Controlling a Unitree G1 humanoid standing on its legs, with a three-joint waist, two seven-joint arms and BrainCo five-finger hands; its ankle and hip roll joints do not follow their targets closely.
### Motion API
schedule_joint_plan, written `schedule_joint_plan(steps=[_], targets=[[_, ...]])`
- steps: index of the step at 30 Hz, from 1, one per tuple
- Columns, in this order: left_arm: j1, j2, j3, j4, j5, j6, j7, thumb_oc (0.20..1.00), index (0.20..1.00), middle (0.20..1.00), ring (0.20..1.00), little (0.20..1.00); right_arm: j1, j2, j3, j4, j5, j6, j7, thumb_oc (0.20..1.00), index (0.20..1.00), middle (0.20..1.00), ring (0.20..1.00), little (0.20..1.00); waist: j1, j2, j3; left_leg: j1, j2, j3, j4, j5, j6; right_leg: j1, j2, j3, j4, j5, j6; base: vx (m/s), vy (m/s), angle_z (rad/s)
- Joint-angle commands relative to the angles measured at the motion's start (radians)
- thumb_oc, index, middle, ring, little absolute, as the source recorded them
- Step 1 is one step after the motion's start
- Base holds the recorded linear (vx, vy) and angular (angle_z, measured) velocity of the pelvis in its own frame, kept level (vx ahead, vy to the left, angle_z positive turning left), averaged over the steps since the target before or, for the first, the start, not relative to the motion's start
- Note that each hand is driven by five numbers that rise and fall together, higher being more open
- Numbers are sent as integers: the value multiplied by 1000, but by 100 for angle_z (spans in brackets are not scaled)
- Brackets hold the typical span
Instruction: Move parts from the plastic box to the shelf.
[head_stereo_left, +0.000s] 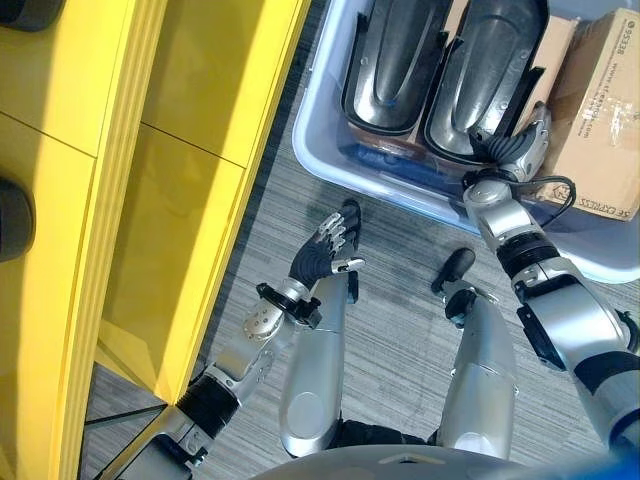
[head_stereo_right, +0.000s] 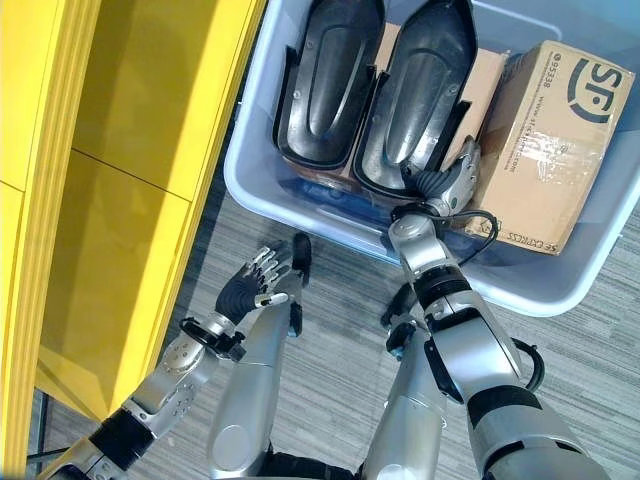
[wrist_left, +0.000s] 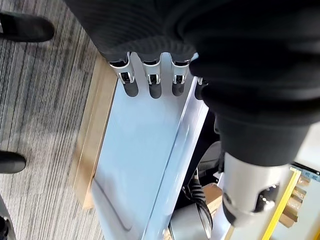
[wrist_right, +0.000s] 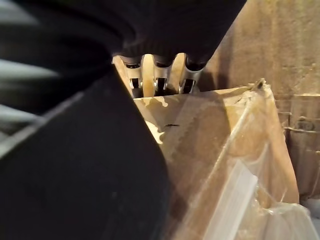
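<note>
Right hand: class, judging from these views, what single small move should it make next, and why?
Probably close the fingers round the edge of the nearer black part. The right hand already reaches into the plastic box, between that part and the cardboard box, though its grip cannot be told. Both black parts lie in the box, so none is lifted towards the yellow shelf. The left hand hangs open, holding nothing.

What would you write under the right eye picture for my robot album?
Right hand reaches into the plastic box beside two black parts, left hand open near the yellow shelf.
</note>
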Motion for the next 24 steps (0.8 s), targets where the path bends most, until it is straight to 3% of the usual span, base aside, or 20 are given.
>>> schedule_joint_plan(steps=[1,12,13,14,15,24], targets=[[5,0,-30,-102,-9,-21,2,1000,1000,1000,1000,1000,-100,-58,46,38,59,-10,22,1000,1000,1000,1000,1000,75,36,-23,-28,-32,23,15,-74,21,53,36,50,-1,7,37,0,0,0],[-18,5,-32,-103,-11,-9,20,1000,1000,1000,1000,1000,-156,-55,68,112,148,-20,76,1000,1000,1000,1000,1000,96,29,-23,-79,-40,9,43,-83,22,40,36,36,1,9,35,6,2,1],[-17,8,-31,-102,-13,-11,18,1000,1000,1000,1000,1000,-156,-56,70,117,160,-20,94,583,583,583,583,583,97,29,-23,-83,-42,6,48,-85,22,39,35,39,4,9,34,16,-31,6],[-17,9,-31,-104,-7,-9,20,1000,1000,1000,1000,1000,-156,-56,73,120,170,-20,97,517,517,517,517,517,98,29,-23,-87,-43,3,52,-86,23,38,35,40,8,8,33,16,-36,7],[-16,12,-31,-103,-6,-10,18,1000,1000,1000,1000,1000,-153,-55,73,123,178,-21,106,200,200,200,200,200,99,29,-23,-89,-44,1,56,-87,23,39,36,41,10,7,33,17,-44,4],[-18,16,-18,-98,-8,-1,2,1000,1000,1000,1000,1000,-165,-55,96,178,138,34,101,200,200,200,200,200,104,27,-23,-101,-44,-4,64,-86,20,35,44,36,8,3,31,1,-26,0]])
